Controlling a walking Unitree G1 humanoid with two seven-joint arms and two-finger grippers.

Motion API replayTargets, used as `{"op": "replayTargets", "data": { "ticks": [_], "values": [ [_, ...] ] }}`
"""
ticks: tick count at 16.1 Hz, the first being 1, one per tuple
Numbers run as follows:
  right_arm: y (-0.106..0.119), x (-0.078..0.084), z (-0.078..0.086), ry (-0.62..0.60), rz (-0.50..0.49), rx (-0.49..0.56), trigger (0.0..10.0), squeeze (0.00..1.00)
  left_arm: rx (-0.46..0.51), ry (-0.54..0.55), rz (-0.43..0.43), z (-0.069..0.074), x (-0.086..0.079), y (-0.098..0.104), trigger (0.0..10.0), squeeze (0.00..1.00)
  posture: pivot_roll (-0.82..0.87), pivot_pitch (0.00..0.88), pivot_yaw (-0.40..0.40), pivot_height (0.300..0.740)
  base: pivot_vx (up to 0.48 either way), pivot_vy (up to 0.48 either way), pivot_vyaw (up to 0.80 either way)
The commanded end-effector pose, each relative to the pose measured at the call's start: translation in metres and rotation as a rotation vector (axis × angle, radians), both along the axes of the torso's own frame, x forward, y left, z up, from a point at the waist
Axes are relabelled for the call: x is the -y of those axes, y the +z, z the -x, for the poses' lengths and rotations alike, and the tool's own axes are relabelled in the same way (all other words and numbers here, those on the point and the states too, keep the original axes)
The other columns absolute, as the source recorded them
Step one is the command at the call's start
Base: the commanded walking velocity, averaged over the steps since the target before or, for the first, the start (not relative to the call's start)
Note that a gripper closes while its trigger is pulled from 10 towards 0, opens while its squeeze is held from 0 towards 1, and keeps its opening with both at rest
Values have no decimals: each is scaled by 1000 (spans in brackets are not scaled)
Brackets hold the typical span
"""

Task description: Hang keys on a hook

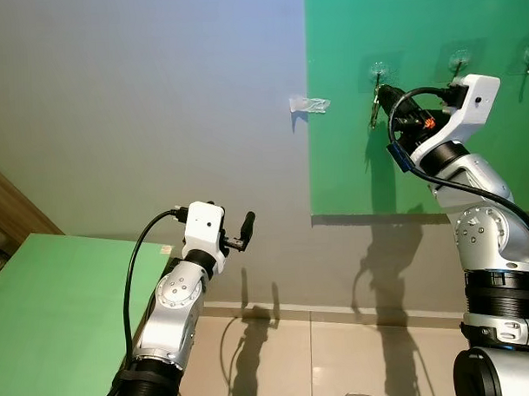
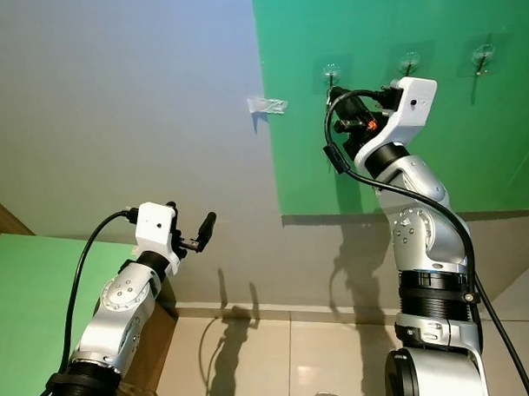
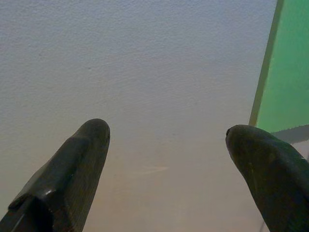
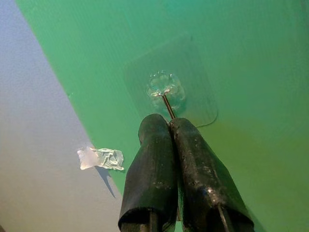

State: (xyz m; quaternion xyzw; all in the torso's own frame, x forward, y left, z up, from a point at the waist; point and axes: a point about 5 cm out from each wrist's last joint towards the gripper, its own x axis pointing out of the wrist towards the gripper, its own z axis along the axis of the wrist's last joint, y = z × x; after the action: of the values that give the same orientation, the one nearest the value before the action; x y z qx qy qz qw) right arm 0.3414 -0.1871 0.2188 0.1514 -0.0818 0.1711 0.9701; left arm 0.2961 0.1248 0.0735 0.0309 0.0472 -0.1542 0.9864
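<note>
Right gripper (image 4: 170, 126) is raised to the clear hook (image 4: 165, 88) on the green panel (image 4: 241, 58), fingers clamped on the keys (image 1: 375, 107), which hang at the hook. Left gripper (image 3: 166, 140) idle, fingers spread.

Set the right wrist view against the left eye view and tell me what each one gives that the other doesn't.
Right wrist view: the right gripper with its fingers pressed together at the thin metal stem of the clear hook, seen close on its transparent pad.

Left eye view: the left gripper raised before the grey wall, two more hooks along the green panel, and keys dangling below the hook.

Both: that hook, the green panel, the crumpled clear tape on the grey wall.
</note>
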Motion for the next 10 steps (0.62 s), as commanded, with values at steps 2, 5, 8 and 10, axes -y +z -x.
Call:
{"op": "replayTargets", "data": {
  "ticks": [2,5,8,10],
  "values": [
    [7,-5,-4,23,-12,6,0,0,14,6,-10,-1,-3,4,10000,0,-226,0,117,740,0,0,0],
    [6,-7,-6,41,-47,-14,0,0,18,6,-9,-2,-2,5,10000,0,-223,0,107,740,0,0,0],
    [4,-6,-8,38,-76,-36,0,0,16,12,-6,-1,-2,4,10000,0,-221,0,100,740,0,0,0],
    [4,-6,-10,37,-95,-48,0,0,15,12,-4,-1,-1,3,10000,0,-220,0,98,740,0,0,0]
  ]
}}
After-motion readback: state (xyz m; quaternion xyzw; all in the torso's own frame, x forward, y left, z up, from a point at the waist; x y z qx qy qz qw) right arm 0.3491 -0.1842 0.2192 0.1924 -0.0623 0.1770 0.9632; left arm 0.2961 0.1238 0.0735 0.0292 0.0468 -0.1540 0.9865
